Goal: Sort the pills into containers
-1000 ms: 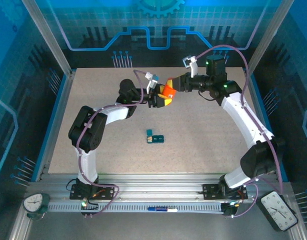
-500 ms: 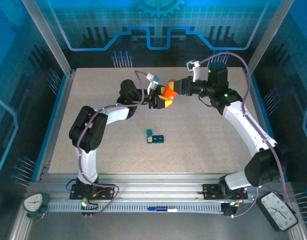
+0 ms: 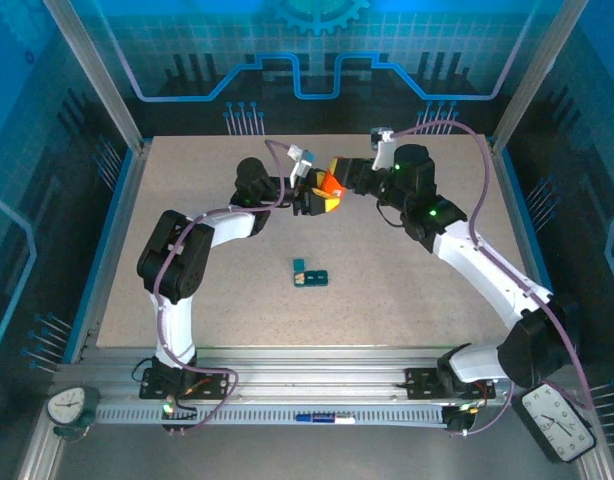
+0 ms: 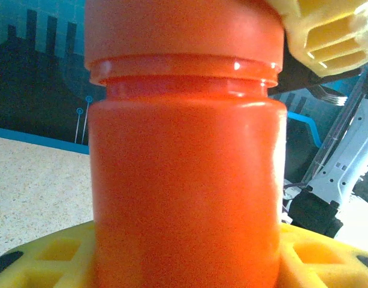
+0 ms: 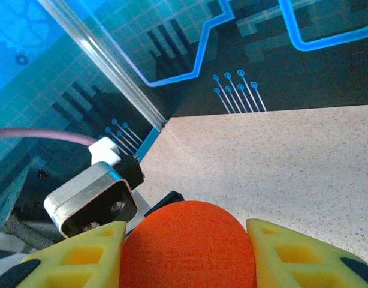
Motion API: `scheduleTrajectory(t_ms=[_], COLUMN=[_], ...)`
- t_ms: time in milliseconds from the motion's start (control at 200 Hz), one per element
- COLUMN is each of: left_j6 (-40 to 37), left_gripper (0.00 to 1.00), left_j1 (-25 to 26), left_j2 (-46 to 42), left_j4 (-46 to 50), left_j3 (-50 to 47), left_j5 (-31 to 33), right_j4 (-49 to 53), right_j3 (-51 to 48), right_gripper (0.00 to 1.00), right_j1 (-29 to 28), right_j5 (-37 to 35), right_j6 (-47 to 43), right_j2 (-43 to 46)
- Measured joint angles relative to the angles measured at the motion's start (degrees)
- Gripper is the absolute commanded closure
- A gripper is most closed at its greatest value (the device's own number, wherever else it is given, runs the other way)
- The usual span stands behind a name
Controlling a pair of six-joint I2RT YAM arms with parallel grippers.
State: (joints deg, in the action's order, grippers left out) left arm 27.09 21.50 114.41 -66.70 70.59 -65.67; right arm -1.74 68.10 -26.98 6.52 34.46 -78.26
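An orange bottle (image 3: 330,186) hangs above the far middle of the table between both arms. My left gripper (image 3: 318,198) is shut on its body (image 4: 184,180), with yellow fingers (image 4: 52,255) pressed against its sides. My right gripper (image 3: 343,172) is shut on the orange cap (image 5: 187,246), which sits tight between its yellow fingers (image 5: 76,258). One of those right fingers (image 4: 328,30) shows beside the cap (image 4: 184,30) in the left wrist view. The dark-teal containers (image 3: 310,273) lie flat at mid-table, well in front of both grippers. The pills are hidden.
Blue enclosure walls and aluminium posts (image 3: 92,70) ring the speckled table (image 3: 187,300). A clock (image 3: 72,407) stands at the near left corner and another (image 3: 555,420) at the near right, past the base rail. The left wrist's housing (image 5: 91,201) sits close behind the cap.
My right arm's wrist has swung left and toward the table's middle while staying on the cap. The bottle has shifted slightly left. The left arm has barely moved.
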Motion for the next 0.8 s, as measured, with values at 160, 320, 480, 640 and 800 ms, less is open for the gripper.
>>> scheduleTrajectory(t_ms=[160, 320, 480, 640, 800], left_j6=[0.0, 0.0, 0.0, -0.2, -0.7], left_gripper=[1.00, 1.00, 1.00, 1.00, 1.00], left_j1=[0.0, 0.0, 0.0, 0.0, -0.1], left_j2=[0.0, 0.0, 0.0, 0.0, 0.0], left_j4=[0.2, 0.4, 0.4, 0.4, 0.1], left_j3=[-0.1, -0.2, -0.3, -0.3, -0.3], left_j5=[0.0, 0.2, 0.4, 0.5, 1.8], right_j4=[-1.1, -0.8, -0.8, -0.7, 2.8], right_j3=[-1.0, -0.9, -0.9, -0.5, 3.7], right_gripper=[0.86, 0.86, 0.86, 0.86, 0.86], right_j1=[-1.4, -2.4, -3.3, -3.3, -0.7], right_j5=[-4.0, -6.9, -9.3, -8.6, -0.7], right_j6=[2.4, 3.1, 4.4, 2.8, -4.8], right_j2=[0.5, 0.5, 0.5, 0.2, -1.9])
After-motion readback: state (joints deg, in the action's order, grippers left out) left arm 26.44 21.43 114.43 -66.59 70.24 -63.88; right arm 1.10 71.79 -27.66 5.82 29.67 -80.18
